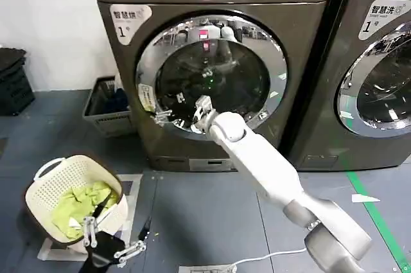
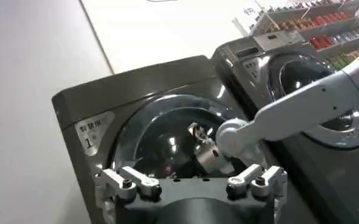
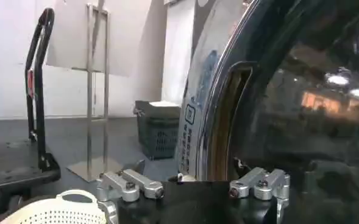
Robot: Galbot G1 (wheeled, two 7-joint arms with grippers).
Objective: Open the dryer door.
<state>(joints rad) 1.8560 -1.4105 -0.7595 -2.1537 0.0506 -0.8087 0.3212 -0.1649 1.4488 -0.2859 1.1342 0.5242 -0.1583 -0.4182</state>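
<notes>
Gleaming round chrome-ringed dryer door (image 1: pixel 212 74), seemingly closed

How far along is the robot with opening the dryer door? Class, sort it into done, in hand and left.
Done: the right hand has reached the dryer door at the lower left of its chrome ring, fingers spread beside the handle recess.
In hand: lining up on that recess; no grip shows yet.
Left: hooking the recess and swinging the door, which looks closed.
The left hand waits low, near the laundry basket.
</notes>
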